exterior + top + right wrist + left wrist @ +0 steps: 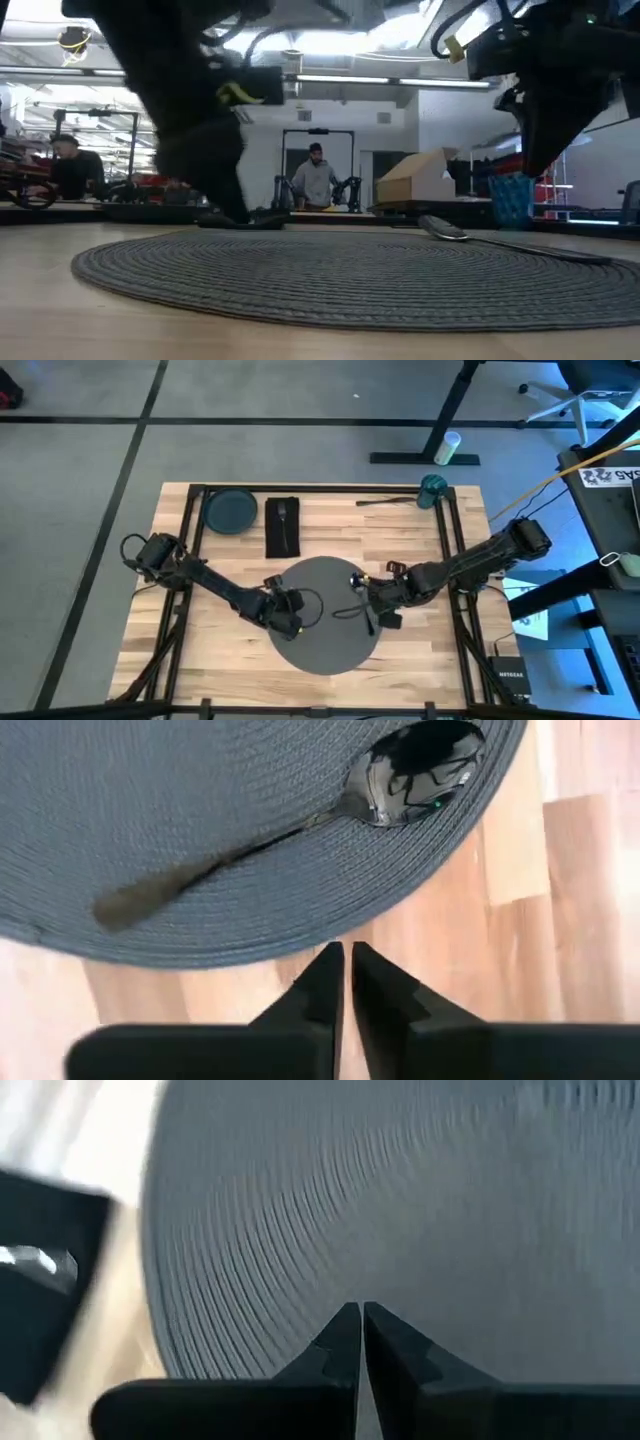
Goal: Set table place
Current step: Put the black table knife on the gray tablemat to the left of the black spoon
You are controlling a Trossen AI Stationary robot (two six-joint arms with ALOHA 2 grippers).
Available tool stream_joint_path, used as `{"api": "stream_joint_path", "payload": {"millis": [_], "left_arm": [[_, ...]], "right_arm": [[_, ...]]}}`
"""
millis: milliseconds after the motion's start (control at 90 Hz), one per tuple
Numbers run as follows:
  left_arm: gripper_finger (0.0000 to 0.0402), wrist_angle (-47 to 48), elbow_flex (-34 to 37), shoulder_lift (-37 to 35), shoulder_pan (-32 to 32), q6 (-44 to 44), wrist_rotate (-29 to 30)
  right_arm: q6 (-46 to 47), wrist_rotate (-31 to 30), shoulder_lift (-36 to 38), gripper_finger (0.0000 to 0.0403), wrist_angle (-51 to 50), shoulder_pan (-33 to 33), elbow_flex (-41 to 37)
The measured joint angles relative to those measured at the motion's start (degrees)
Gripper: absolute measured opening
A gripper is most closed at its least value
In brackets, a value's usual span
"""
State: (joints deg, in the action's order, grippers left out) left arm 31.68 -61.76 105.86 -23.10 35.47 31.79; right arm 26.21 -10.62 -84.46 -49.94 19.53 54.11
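High view: the round dark-grey placemat (325, 617) lies flat near the middle of the counter (420, 560), with a spoon (300, 820) on its right part. The left gripper (287, 622) hangs over the mat's left edge, jaws pressed together on nothing. The right gripper (378, 612) sits at the mat's right edge, jaws likewise together and empty. A plate (231, 511) and black napkin (283, 526) rest at the far left.

High view straight down over whole table (320, 510); low view level at tabletop; wrist views close above placemat (400, 1200), shared by all.
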Motion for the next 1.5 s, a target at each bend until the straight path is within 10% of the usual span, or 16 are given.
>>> {"api": "stream_joint_path", "payload": {"millis": [1500], "left_arm": [[0.0001,-2.59,0.11,0.02,5.41,2.56,-1.57]], "right_arm": [[-9.77,-16.22,0.0,0.0001,4.35,-6.18,-1.27]]}}
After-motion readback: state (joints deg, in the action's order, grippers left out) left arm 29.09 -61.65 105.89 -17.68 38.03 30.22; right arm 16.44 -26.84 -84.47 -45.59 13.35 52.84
